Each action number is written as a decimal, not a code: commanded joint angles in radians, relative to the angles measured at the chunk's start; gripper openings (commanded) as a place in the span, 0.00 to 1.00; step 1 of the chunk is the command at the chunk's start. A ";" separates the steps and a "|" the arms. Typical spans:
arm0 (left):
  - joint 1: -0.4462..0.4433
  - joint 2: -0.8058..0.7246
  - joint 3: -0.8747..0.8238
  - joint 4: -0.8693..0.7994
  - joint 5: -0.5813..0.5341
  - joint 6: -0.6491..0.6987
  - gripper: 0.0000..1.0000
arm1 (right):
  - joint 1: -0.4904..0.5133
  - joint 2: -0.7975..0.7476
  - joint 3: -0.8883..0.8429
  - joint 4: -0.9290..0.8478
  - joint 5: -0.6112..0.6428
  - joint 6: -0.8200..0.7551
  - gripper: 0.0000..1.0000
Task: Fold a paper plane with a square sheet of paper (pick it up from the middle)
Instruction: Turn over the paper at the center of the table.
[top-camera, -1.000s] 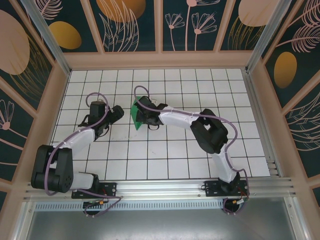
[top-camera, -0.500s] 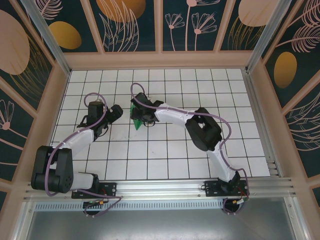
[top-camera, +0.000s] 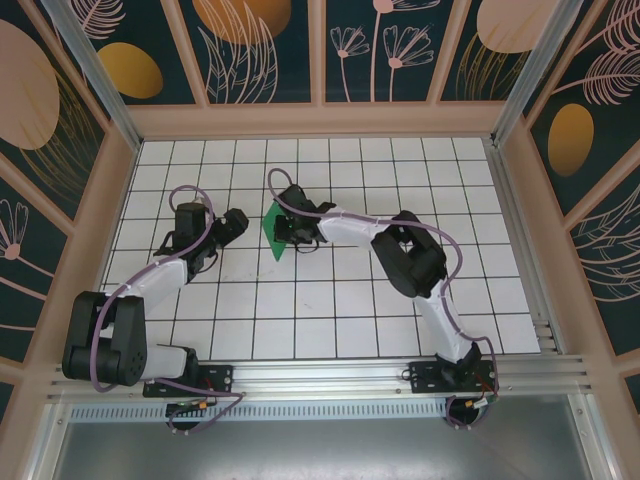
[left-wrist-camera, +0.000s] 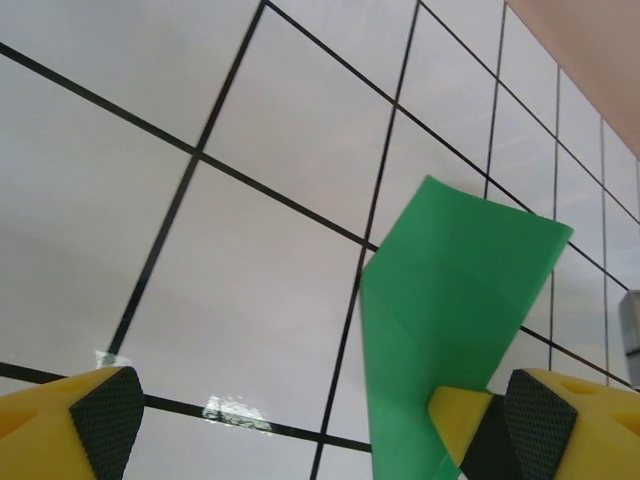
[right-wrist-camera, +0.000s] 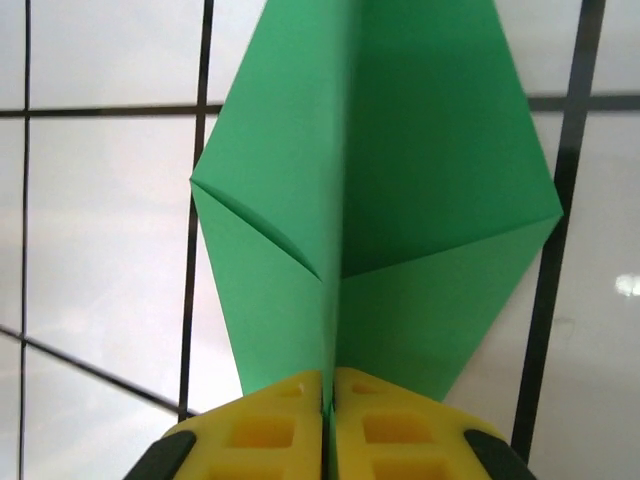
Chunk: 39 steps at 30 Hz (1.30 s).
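While my left claw (left-wrist-camera: 318, 412) gapes wide and empty above the white gridded bench (left-wrist-camera: 250, 300), my right claw (right-wrist-camera: 328, 392) pinches shut on the creased bright green paper sheet (right-wrist-camera: 420, 170) at its centre fold.

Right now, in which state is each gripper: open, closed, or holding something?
Left gripper: open, holding nothing.
Right gripper: closed on the folded green paper, pinched at its centre crease.

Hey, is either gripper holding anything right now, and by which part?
The right gripper is shut on the folded green paper, pinching its centre crease at the near end. The left gripper is open and holds nothing.
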 joint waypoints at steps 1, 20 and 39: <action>0.007 0.000 -0.016 0.065 0.096 0.022 0.94 | -0.037 -0.123 -0.107 0.138 -0.198 -0.151 0.06; -0.104 0.094 -0.076 0.462 0.443 -0.043 0.61 | -0.199 -0.165 -0.242 -0.048 -0.707 -0.624 0.06; -0.194 0.406 0.085 0.638 0.491 -0.064 0.42 | -0.258 -0.065 -0.233 -0.103 -0.938 -0.674 0.10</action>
